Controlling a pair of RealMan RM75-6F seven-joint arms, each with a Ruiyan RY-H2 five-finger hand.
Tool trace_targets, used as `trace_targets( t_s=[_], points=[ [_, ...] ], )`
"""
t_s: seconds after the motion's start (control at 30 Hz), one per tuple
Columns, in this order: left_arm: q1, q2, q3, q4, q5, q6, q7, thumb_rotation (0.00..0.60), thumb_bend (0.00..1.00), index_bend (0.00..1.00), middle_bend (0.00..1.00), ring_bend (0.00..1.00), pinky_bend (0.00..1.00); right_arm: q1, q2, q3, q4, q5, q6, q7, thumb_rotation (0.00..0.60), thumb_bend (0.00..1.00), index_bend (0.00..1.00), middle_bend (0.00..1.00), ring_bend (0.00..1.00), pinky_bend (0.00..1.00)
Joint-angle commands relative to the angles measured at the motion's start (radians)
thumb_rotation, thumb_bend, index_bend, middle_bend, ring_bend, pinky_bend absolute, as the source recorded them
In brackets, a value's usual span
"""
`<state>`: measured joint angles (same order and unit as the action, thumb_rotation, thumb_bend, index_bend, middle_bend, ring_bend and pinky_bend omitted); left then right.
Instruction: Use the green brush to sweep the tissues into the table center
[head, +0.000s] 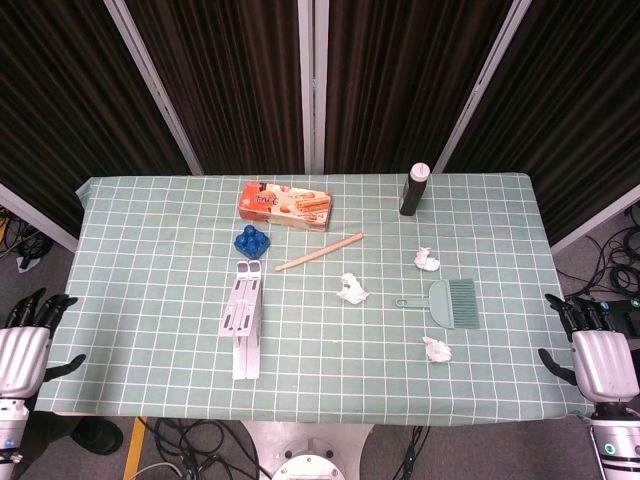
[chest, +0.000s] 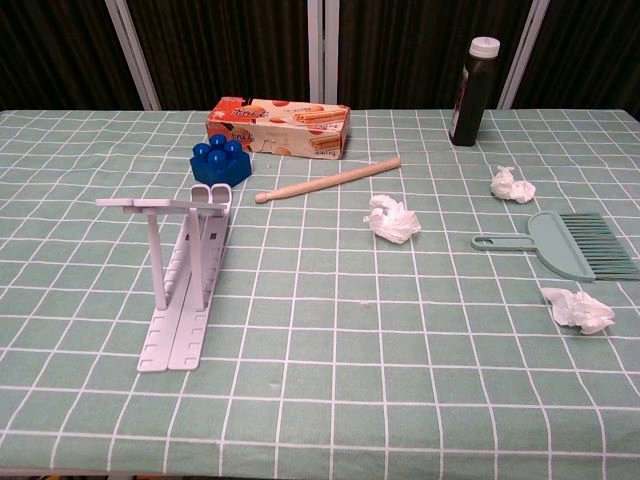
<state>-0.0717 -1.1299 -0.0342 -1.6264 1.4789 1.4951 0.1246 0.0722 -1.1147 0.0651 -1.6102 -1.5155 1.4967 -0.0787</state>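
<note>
- Dark curtains with pale metal posts hang behind the desk (head: 150, 330), which carries a green cloth with a white grid.
- Writing: the orange biscuit box (head: 285, 204) at the far middle has a red logo, too small to read. The dark bottle (head: 414, 189) with a white cap, far right, shows no label I can make out.
- The brush (head: 452, 301) lies flat on the right side of the desk, handle pointing left toward the centre, bristles toward the right edge. Nothing touches it.
- Three crumpled tissues lie around it: one (head: 427, 260) just beyond the brush, one (head: 437, 349) nearer the front edge, and one (head: 351, 289) to the left of the handle, closer to the centre.
- A wooden stick (head: 319, 252) lies slantwise in front of the box, between the box and the central tissue.
- A blue block (head: 251, 241) sits just left of the stick's near end.
- A white folding rack (head: 243, 318) stretches from the block toward the front edge, left of centre.
- The left robot hand (head: 28, 345) rests off the left edge, fingers apart, holding nothing.
- The right robot hand (head: 598, 350) sits off the right edge, well apart from the brush, fingers apart and empty.
</note>
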Motion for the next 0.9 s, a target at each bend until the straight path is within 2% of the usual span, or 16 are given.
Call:
trace_targets(
  t_s=[0.03, 0.2, 0.33, 0.43, 0.53, 0.7, 0.9],
  points=[
    [0.000, 0.000, -0.001, 0.001, 0.000, 0.000, 0.000, 0.600, 0.09, 0.20, 0.17, 0.06, 0.14, 0.002, -0.003, 0.001, 0.003, -0.004, 0.002, 0.000, 0.600, 0.12, 0.15, 0.28, 0.13, 0.15],
    [-0.001, -0.003, 0.000, 0.003, -0.001, -0.004, -0.002, 0.600, 0.09, 0.20, 0.17, 0.06, 0.14, 0.014, -0.005, -0.004, 0.001, -0.003, -0.026, 0.008, 0.600, 0.12, 0.16, 0.28, 0.13, 0.15],
    [-0.002, -0.004, 0.001, 0.006, 0.001, -0.007, -0.009, 0.600, 0.09, 0.20, 0.17, 0.06, 0.14, 0.062, -0.006, 0.000, -0.009, -0.011, -0.097, 0.009, 0.600, 0.13, 0.17, 0.29, 0.13, 0.15],
    [-0.002, -0.007, 0.000, 0.012, 0.008, -0.001, -0.016, 0.600, 0.09, 0.20, 0.17, 0.06, 0.14, 0.126, -0.025, 0.024, -0.013, -0.004, -0.173, -0.016, 0.600, 0.13, 0.21, 0.31, 0.13, 0.15],
    [0.000, -0.007, 0.002, 0.016, 0.012, 0.003, -0.023, 0.600, 0.09, 0.20, 0.17, 0.06, 0.14, 0.199, -0.069, 0.057, -0.005, 0.025, -0.256, -0.084, 0.600, 0.13, 0.27, 0.32, 0.13, 0.15],
    [0.005, -0.010, 0.004, 0.023, 0.010, 0.006, -0.041, 0.600, 0.09, 0.20, 0.17, 0.06, 0.14, 0.328, -0.196, 0.102, 0.047, 0.117, -0.409, -0.232, 0.600, 0.12, 0.32, 0.33, 0.13, 0.15],
    [0.003, -0.014, 0.005, 0.033, 0.006, -0.005, -0.054, 0.600, 0.09, 0.20, 0.17, 0.06, 0.14, 0.417, -0.350, 0.111, 0.165, 0.213, -0.501, -0.374, 0.600, 0.12, 0.34, 0.33, 0.13, 0.15]
  ],
)
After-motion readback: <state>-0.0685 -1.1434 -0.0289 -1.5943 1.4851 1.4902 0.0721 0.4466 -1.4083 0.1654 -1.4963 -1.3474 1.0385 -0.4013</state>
